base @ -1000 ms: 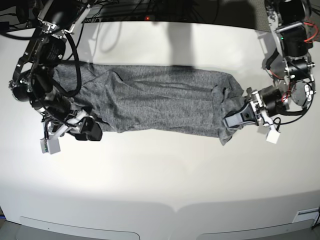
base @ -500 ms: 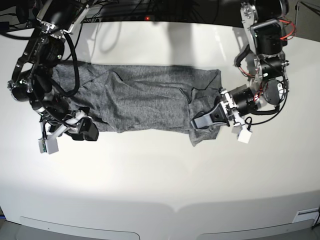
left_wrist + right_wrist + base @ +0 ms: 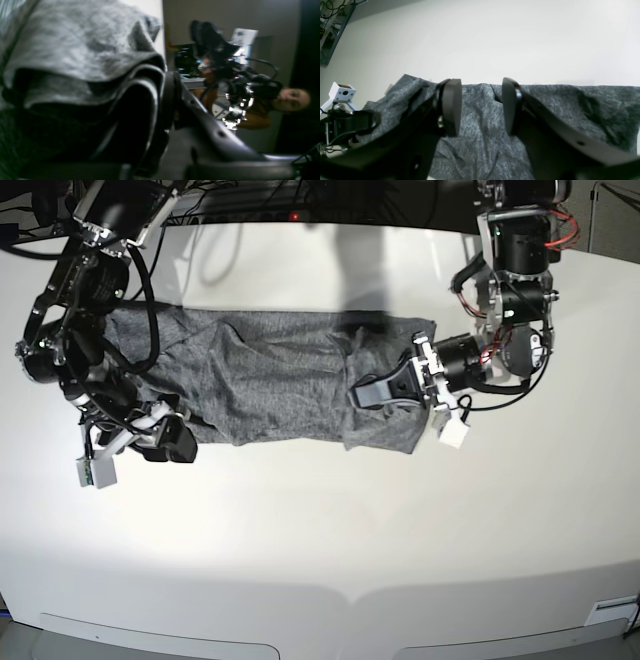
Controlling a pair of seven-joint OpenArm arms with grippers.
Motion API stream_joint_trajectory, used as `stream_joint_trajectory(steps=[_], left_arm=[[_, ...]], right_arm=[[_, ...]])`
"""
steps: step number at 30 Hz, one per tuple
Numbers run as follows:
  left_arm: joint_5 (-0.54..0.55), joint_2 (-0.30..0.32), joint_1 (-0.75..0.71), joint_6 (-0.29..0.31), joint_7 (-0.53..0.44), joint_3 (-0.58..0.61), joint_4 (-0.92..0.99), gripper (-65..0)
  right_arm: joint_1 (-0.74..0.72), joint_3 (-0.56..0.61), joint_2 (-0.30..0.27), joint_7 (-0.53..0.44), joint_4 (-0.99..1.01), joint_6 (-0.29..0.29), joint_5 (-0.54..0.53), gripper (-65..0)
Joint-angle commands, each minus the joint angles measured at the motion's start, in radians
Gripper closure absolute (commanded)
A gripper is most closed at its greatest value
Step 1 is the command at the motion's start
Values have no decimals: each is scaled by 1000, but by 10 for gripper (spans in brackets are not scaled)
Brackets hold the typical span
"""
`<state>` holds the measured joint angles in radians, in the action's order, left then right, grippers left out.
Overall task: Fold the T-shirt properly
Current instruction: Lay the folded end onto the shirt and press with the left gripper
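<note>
I see the heather-grey mottled knit T-shirt lying stretched across the upper middle of the white glossy table, wrinkled, long side running left to right in the base view.

My left gripper sits over the shirt's right-hand end in that view, and the end of the cloth is doubled over onto the body of the shirt there. In the left wrist view the grey fabric is draped over the black finger and pinched at the tip; the jaws look nearly together, clamped on the T-shirt. That view is blurry, so I can't make out how much cloth is caught.

My right gripper is at the shirt's other end, by its lower edge in the base view. In the right wrist view its two black pads stand well apart with bare cloth showing between them, nothing pinched. The tips don't touch the fabric; they are well above it.
</note>
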<state>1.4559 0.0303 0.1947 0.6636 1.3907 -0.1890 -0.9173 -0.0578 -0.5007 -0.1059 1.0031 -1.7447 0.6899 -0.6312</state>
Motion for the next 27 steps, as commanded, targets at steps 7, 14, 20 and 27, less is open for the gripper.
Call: stream_joint_trajectory(steps=[7, 14, 20, 27], left_arm=[[28, -2, 22, 6, 6, 112, -14, -172], [28, -2, 43, 35, 6, 126, -14, -173], [28, -16, 84, 35, 6, 126, -14, -173], [-42, 20, 145, 35, 6, 124, -14, -172]], right_arm=[[-17, -1, -10, -23, -19, 8, -19, -270], [-16, -1, -10, -19, -19, 8, -20, -270], [-16, -1, -10, -19, -19, 8, -29, -270], [-17, -1, -10, -19, -19, 8, -31, -270]])
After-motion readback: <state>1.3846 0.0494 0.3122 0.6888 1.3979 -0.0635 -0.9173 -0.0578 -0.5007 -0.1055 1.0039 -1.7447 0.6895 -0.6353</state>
